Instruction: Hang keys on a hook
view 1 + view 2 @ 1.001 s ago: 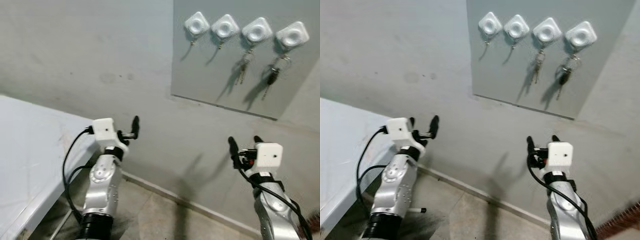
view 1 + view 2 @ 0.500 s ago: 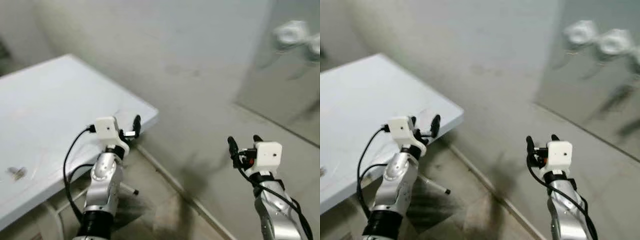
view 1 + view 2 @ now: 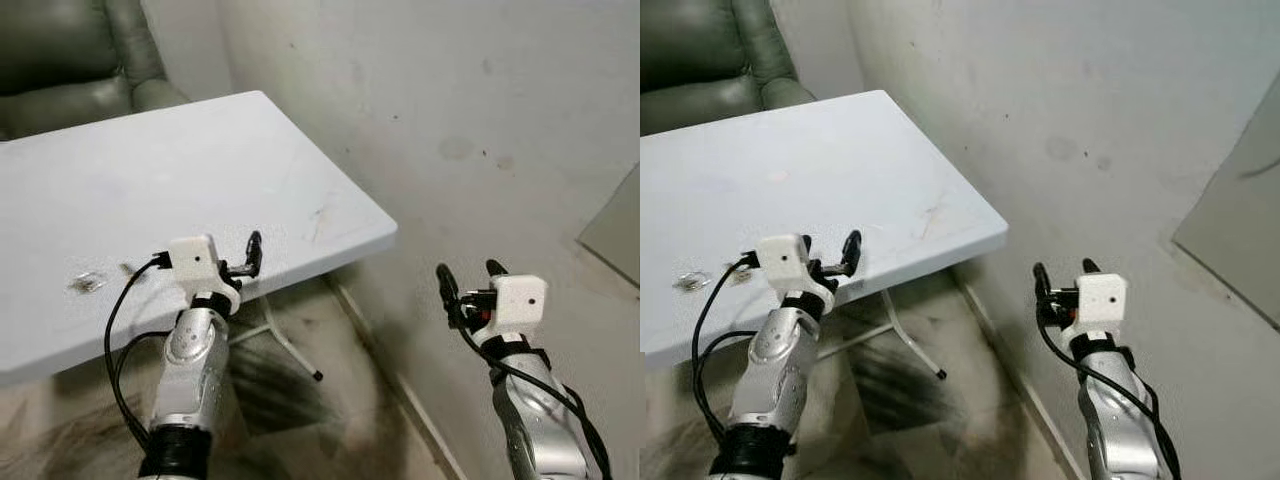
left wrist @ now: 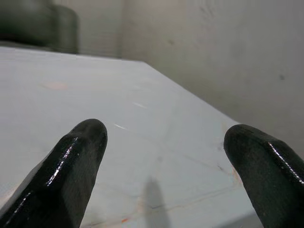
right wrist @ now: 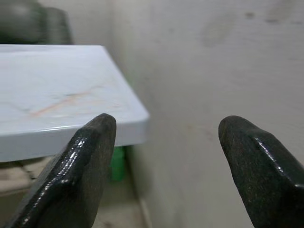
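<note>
A small metallic bunch that looks like keys (image 3: 88, 283) lies on the white table (image 3: 200, 170), near its front left. My left gripper (image 3: 830, 250) hovers open at the table's front edge, to the right of the keys, with nothing between its fingers (image 4: 76, 161). My right gripper (image 3: 468, 275) is open and empty, held in the air before the grey wall, off the table's right corner. A corner of the grey hook board (image 3: 615, 230) shows at the far right; its hooks are out of frame.
A dark green armchair (image 3: 70, 60) stands behind the table at the upper left. Metal table legs (image 3: 290, 345) reach the tiled floor under the table. Something green (image 5: 117, 164) sits under the table's corner by the wall.
The camera has swung left: the hook board with its hooks and hanging keys slid out to the right, while the table and armchair came in. Both arms keep the same pose, grippers open.
</note>
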Controlling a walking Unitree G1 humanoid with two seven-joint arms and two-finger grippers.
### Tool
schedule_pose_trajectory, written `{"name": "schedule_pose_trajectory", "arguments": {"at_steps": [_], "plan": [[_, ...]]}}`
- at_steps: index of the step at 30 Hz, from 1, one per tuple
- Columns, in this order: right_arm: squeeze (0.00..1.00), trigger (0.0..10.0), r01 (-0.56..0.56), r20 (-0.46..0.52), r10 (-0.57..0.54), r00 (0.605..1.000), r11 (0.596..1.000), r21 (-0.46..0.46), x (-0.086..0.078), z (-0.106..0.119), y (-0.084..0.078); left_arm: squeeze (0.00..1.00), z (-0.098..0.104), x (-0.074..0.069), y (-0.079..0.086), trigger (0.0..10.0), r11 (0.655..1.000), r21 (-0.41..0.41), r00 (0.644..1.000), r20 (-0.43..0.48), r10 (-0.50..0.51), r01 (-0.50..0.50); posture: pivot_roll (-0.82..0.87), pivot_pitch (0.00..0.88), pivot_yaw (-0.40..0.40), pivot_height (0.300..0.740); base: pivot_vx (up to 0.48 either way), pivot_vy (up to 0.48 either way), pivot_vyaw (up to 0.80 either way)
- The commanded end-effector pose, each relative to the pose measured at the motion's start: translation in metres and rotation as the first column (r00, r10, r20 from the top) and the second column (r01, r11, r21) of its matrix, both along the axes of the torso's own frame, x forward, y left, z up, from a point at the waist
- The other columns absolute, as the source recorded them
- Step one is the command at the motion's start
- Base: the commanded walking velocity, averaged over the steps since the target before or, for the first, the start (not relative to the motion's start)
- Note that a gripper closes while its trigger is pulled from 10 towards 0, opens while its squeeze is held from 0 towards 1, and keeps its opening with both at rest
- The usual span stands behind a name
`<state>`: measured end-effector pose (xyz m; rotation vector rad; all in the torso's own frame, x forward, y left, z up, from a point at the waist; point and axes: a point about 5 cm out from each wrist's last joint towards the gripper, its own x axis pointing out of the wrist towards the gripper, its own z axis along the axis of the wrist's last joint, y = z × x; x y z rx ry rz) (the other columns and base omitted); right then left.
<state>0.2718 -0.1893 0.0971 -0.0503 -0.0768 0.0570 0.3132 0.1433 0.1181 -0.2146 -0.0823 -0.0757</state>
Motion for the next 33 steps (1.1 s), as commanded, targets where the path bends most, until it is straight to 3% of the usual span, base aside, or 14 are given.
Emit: {"name": "schedule_pose_trajectory", "arguments": {"at_steps": [1, 15, 33], "plan": [[0.00, 10.0, 0.008, 0.012, -0.008, 1.000, 1.000, 0.004, 0.0019, 0.0046, -0.0032, 0.00, 0.0053, 0.0017, -0.0046, 10.0, 1.000, 0.004, 1.000, 0.014, -0.018, 0.018, -0.08, 0.000, -0.022, 0.740, 0.000, 0.000, 0.80], [0.00, 10.0, -0.008, 0.021, 0.008, 1.000, 1.000, 0.001, 0.0038, 0.0084, -0.0003, 0.00, 0.0059, 0.0027, -0.0044, 10.0, 1.000, 0.002, 1.000, 0.008, -0.009, 0.009, -0.08, 0.000, -0.024, 0.740, 0.000, 0.000, 0.77], [0.00, 10.0, -0.014, 0.037, 0.013, 0.999, 0.999, 0.040, 0.0031, 0.0102, 0.0031, 0.00, 0.0073, 0.0038, -0.0045, 10.0, 1.000, -0.025, 1.000, 0.006, -0.013, 0.014, -0.08, 0.000, -0.019, 0.740, 0.000, 0.000, 0.00]]}}
